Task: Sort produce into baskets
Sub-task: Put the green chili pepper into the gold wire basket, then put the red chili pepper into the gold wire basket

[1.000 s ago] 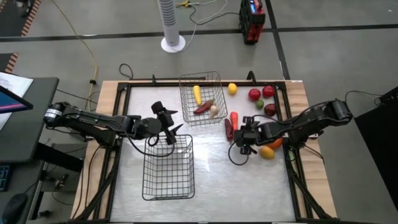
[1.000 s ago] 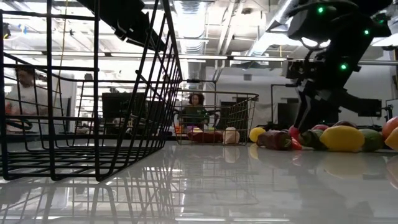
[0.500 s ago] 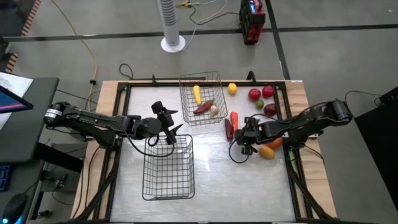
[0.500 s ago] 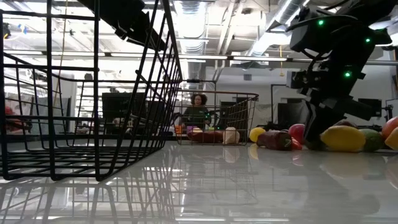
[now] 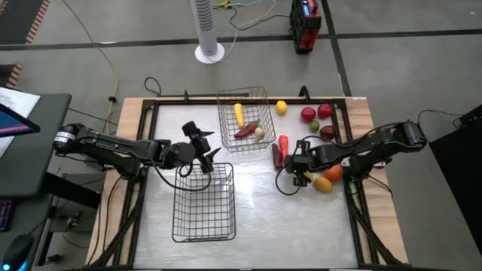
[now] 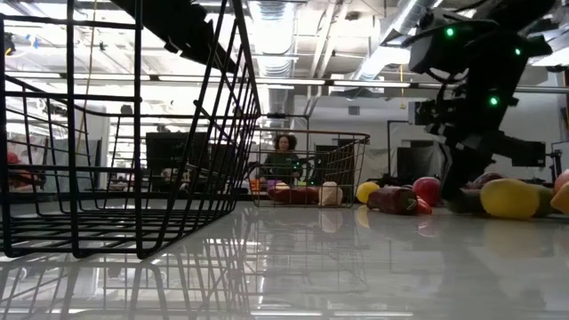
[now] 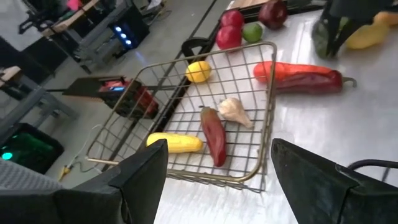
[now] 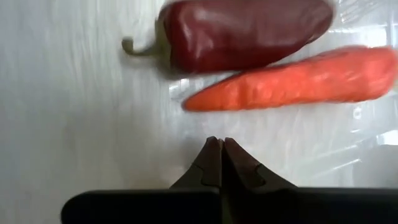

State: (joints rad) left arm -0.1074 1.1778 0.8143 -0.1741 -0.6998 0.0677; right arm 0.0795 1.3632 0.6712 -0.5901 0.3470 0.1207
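My right gripper (image 5: 295, 162) is shut and empty, low over the table just near the red pepper (image 5: 276, 156) and the carrot (image 5: 283, 143), which lie side by side on the table; the wrist view shows its fingertips (image 8: 219, 144) just short of the carrot (image 8: 292, 81). My left gripper (image 5: 204, 156) is open and empty above the far rim of the near basket (image 5: 226, 197). The far basket (image 5: 221, 113) holds a yellow piece, a red pepper (image 7: 213, 134) and garlic (image 7: 235, 112).
Loose produce lies at the table's far right: a lemon (image 5: 281, 107), two red apples (image 5: 308, 114), a lime (image 5: 315, 126), a dark red piece (image 5: 327, 133), an orange (image 5: 334, 172) and a yellow lemon (image 5: 323, 184) beside my right arm. A person shows beyond the table (image 6: 281, 151).
My right gripper has shut and gone a little down and to the right. My left arm has kept still.
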